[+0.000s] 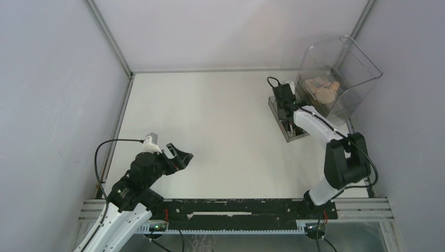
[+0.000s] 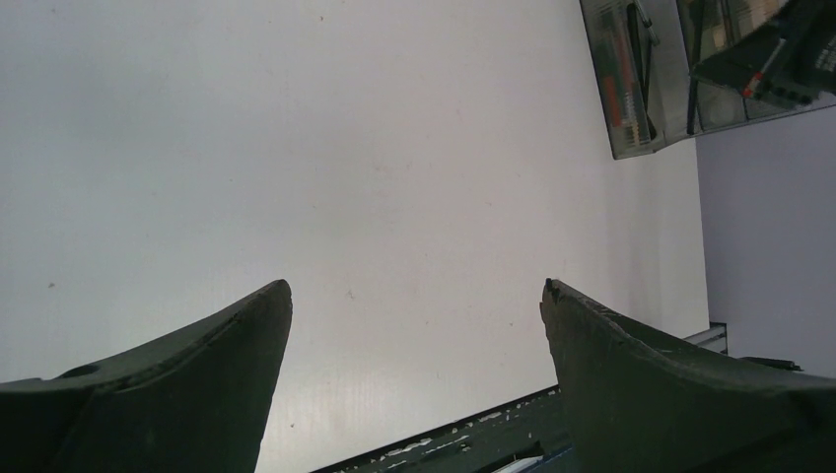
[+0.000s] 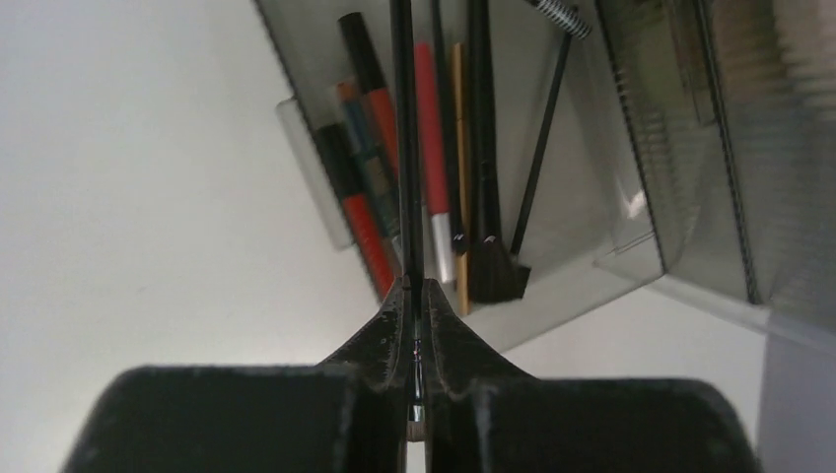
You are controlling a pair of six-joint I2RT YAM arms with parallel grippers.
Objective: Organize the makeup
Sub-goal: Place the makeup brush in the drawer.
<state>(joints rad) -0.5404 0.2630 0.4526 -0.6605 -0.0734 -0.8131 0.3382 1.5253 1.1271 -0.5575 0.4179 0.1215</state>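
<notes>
Our right gripper (image 3: 414, 288) was clamped on a thin black stick (image 3: 403, 138), which ran forward over the open drawer (image 3: 582, 177) by the worktop's (image 1: 220, 121) right edge. In that drawer lay red lip tubes (image 3: 367, 232), pencils (image 3: 426, 118) and a black brush (image 3: 493, 271). Behind it, in the far right corner, the smoky organizer box (image 1: 362, 79) held beige compacts (image 1: 325, 93). Our left gripper (image 2: 416, 288) hung with jaws wide apart, holding nothing, toward the near left corner.
</notes>
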